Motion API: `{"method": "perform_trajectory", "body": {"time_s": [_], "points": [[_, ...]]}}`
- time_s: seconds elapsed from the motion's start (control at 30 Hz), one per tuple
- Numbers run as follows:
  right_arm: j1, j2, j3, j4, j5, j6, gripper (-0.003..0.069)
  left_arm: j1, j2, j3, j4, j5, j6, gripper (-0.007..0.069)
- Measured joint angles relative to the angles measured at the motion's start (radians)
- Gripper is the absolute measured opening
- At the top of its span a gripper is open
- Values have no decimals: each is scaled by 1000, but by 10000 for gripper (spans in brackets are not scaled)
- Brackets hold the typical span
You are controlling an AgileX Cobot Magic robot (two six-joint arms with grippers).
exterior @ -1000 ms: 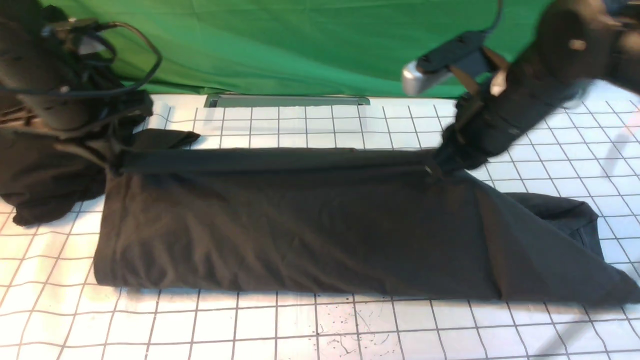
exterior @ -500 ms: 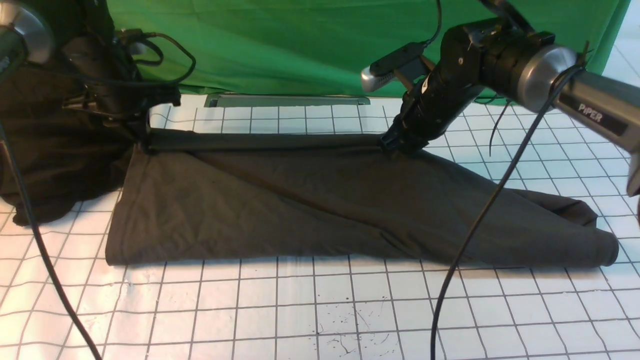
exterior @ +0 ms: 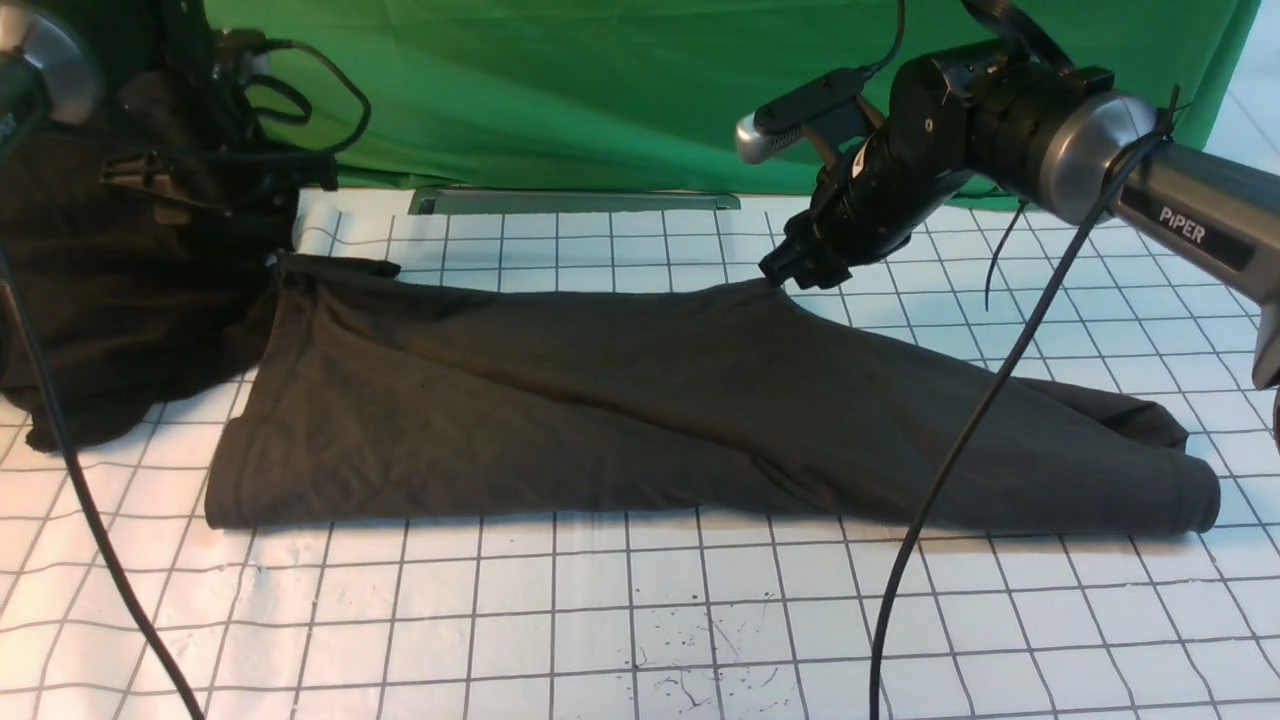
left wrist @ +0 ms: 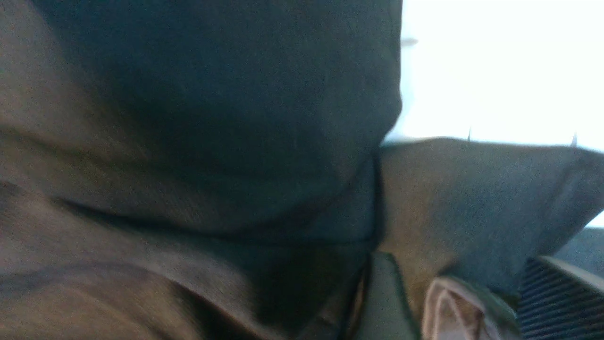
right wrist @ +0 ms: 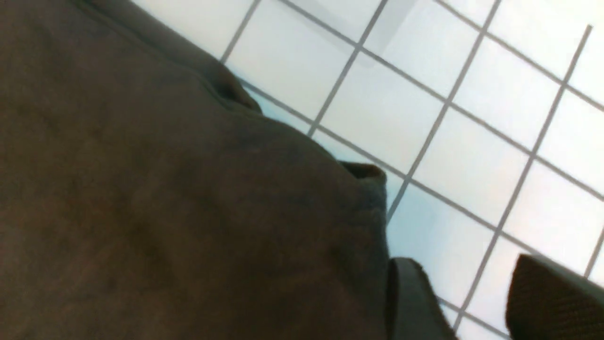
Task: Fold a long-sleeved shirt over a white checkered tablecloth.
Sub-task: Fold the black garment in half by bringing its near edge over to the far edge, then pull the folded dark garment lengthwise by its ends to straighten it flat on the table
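The long-sleeved shirt (exterior: 640, 410) lies as a long dark brown-grey band across the white checkered tablecloth (exterior: 600, 620), its far edge slack on the cloth. My right gripper (exterior: 785, 272) hovers at the peak of that far edge. In the right wrist view it (right wrist: 472, 307) is open, with bare tablecloth (right wrist: 472, 165) between the fingers (right wrist: 410, 302) and the shirt (right wrist: 165, 198) beside one finger. My left gripper (left wrist: 467, 307) stands open at the shirt's left far corner, with a loose fold of shirt (left wrist: 472, 198) and a pale patch between its fingers. In the front view it is lost against dark cloth.
A blacker heap of cloth (exterior: 110, 330) lies at the left under the left arm. A green cloth (exterior: 600, 90) hangs behind the table, with a metal strip (exterior: 575, 202) at its foot. A black cable (exterior: 950, 450) dangles from the right arm across the shirt.
Both grippers have opened. The shirt's far edge, stretched taut between them before, has dropped slack onto the tablecloth. The right gripper has come down.
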Motion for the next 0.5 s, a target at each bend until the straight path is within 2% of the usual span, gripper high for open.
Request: {"method": "perform_trajectory", "body": {"time_s": [0.07,0.13,0.17,0.27,0.33,0.43,0.5], "points": [[0,-36,0,0,21,0,176,0,0,-37,-18,51,1,424],[-1,-56,0,0,37,-1,148,0,0,-63,-40,89,13,410],[-3,-87,0,0,64,-1,103,0,0,-80,-81,121,38,367],[-15,-137,-5,2,154,-14,31,-1,-17,-90,-177,145,100,209],[-44,-165,-6,4,248,-24,8,-13,-39,-80,-218,147,147,63],[-108,-180,2,6,402,-24,0,-39,-114,-7,-241,147,171,7],[-159,-190,24,14,431,-23,-1,-60,-166,63,-242,147,184,-2]]}}
